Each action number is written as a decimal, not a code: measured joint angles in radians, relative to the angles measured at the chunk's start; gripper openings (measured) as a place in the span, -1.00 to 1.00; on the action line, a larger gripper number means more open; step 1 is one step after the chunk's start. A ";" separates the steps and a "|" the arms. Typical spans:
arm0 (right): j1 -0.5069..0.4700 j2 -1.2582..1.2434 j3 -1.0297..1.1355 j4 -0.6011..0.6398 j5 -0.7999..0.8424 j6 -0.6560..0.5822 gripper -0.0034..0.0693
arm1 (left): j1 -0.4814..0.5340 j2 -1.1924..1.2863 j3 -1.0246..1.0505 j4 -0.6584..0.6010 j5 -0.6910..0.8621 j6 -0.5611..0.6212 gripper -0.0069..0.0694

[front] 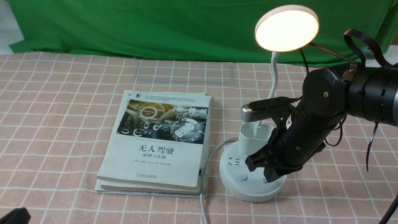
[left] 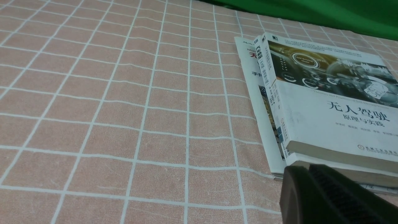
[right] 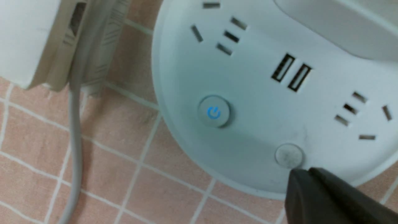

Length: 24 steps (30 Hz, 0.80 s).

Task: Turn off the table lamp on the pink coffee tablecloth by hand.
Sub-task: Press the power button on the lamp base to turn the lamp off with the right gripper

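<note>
Black, bulky and smooth-shelled, the right hand [front: 269,175] has its fingers closed together, gripping nothing; its tips point down at the base [front: 231,186], close by the plain button [right: 289,155], though whether they touch it I cannot tell; one silver-grey, bar-shaped camera [front: 253,112] juts from its wrist.

The table lamp [front: 274,74] stands, lit, on the pink coffee tablecloth [front: 62,124], to the right of the books [front: 155,155] in the front view; it has one flat disc head, one thin curved neck, one smooth cup-shaped holder [front: 253,138] and one round, matte white base; the base bears two round buttons, one with a blue power mark [right: 214,111], two groups of socket slots and two rectangular ports [right: 290,72].

One grey cord [right: 75,130] runs beside the paper-covered books, at least two thick; the left gripper [left: 307,169] is closed, its dark fingers together; one rumpled green cloth [front: 186,28] hangs behind.
</note>
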 joint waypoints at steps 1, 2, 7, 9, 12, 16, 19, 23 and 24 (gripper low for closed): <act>0.001 0.001 0.000 0.001 -0.005 0.000 -0.79 | 0.000 0.000 0.000 0.000 0.000 0.000 -0.80; 0.001 0.003 0.000 0.002 -0.011 0.000 -0.79 | 0.000 0.000 0.000 0.000 0.000 0.000 -0.80; 0.001 0.008 0.000 0.002 -0.031 0.000 -0.79 | 0.000 0.000 0.000 0.000 0.000 0.000 -0.80; 0.001 0.016 0.000 0.002 -0.038 0.000 -0.79 | 0.000 0.000 0.000 0.000 0.000 0.000 -0.80; 0.001 0.030 0.000 0.002 -0.043 0.000 -0.79 | 0.000 0.000 0.000 0.000 0.000 0.000 -0.80; 0.001 0.063 -0.004 0.002 -0.045 0.000 -0.79 | 0.000 0.000 0.000 0.000 0.000 0.000 -0.80; 0.001 0.070 -0.012 0.002 -0.032 0.000 -0.79 | 0.000 0.000 0.000 0.000 0.000 0.000 -0.80; 0.001 0.064 -0.012 0.002 -0.030 0.000 -0.79 | 0.000 0.000 0.000 0.000 0.000 0.000 -0.80; 0.001 0.059 -0.011 0.001 -0.029 0.000 -0.79 | 0.000 0.000 0.000 0.000 0.000 0.000 -0.80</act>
